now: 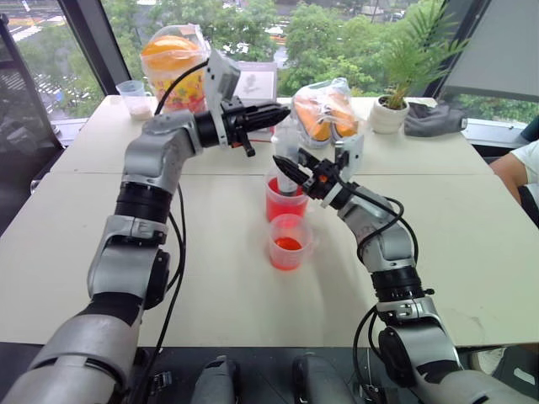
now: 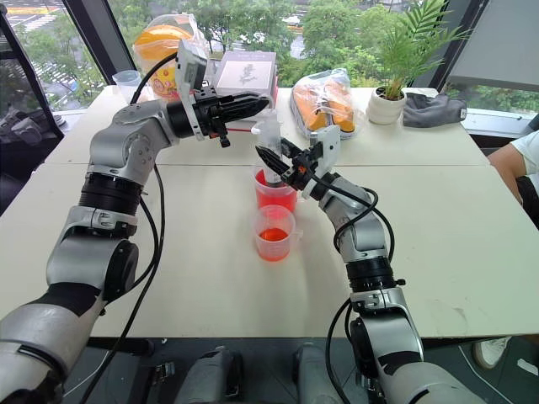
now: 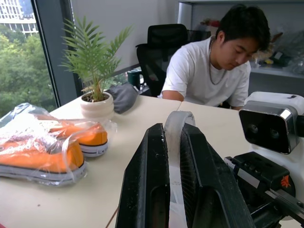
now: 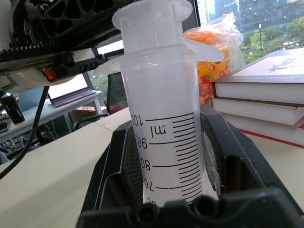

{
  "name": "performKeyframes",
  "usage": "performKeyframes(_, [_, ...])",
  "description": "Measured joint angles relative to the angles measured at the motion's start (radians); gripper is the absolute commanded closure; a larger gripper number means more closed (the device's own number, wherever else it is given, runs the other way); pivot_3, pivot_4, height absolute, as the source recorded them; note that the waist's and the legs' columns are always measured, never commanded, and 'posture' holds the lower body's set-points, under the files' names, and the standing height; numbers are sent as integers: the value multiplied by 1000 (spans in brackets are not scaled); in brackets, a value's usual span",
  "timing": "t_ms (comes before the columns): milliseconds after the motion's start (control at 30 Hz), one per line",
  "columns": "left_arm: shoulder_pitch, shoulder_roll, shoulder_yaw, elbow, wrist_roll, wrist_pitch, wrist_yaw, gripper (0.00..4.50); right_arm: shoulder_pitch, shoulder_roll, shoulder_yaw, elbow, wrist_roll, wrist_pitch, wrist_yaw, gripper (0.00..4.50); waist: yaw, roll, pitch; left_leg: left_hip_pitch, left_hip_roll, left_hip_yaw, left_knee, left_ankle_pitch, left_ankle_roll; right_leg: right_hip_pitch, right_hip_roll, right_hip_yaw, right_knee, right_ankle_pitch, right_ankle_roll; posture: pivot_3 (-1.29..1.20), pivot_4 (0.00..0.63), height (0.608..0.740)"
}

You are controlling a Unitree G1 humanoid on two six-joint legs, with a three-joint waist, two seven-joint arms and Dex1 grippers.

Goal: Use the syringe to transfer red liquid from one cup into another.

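Nearest cup, a clear plastic one (image 1: 287,242) with shallow red liquid (image 1: 287,244), sits centre frame on the cream worktop (image 1: 472,244). Just behind it, a fuller clear cup of red liquid (image 1: 284,200). Right gripper (image 1: 292,174) clamped on the barrel of the large clear plastic syringe with printed scale (image 4: 164,142), upright over the fuller cup. Left gripper (image 1: 271,114), upper centre, pinched on the syringe's white plunger top (image 3: 176,128). Bagged orange shoes (image 3: 47,147) and potted palm (image 1: 396,76) at the back. Person in white shirt (image 3: 213,66) seated at the right side.
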Motion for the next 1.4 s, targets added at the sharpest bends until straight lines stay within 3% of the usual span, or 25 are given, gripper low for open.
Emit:
performKeyframes(1000, [0, 1, 20, -25, -2, -19, 20, 4445, -22, -13, 1, -8, 7, 32, 7, 3156, 0, 0, 0, 0, 0, 0, 0, 0, 0, 0, 0, 0, 0, 0, 0, 0, 150, 740])
performKeyframes(1033, [0, 1, 23, -33, -2, -18, 23, 3643, -27, -14, 1, -9, 8, 32, 8, 3156, 0, 0, 0, 0, 0, 0, 0, 0, 0, 0, 0, 0, 0, 0, 0, 0, 150, 740])
performKeyframes(1067, [0, 3, 29, -42, -1, -18, 35, 3333, -29, -14, 4, -9, 10, 33, 16, 3156, -1, 0, 0, 0, 0, 0, 0, 0, 0, 0, 0, 0, 0, 0, 0, 0, 150, 740])
performKeyframes(1267, [14, 33, 55, -90, -2, -17, 60, 339, -51, -23, 7, -12, 14, 34, 41, 3156, 0, 0, 0, 0, 0, 0, 0, 0, 0, 0, 0, 0, 0, 0, 0, 0, 150, 740])
performKeyframes(1300, [17, 36, 58, -104, -2, -17, 60, 11, -54, -23, 9, -12, 13, 34, 43, 3156, 0, 0, 0, 0, 0, 0, 0, 0, 0, 0, 0, 0, 0, 0, 0, 0, 150, 740])
performKeyframes(1400, [45, 58, 59, -139, -2, -17, 54, 11, -65, -24, 9, -9, 12, 34, 45, 3156, 1, 0, 0, 0, 0, 0, 0, 0, 0, 0, 0, 0, 0, 0, 0, 0, 150, 740])
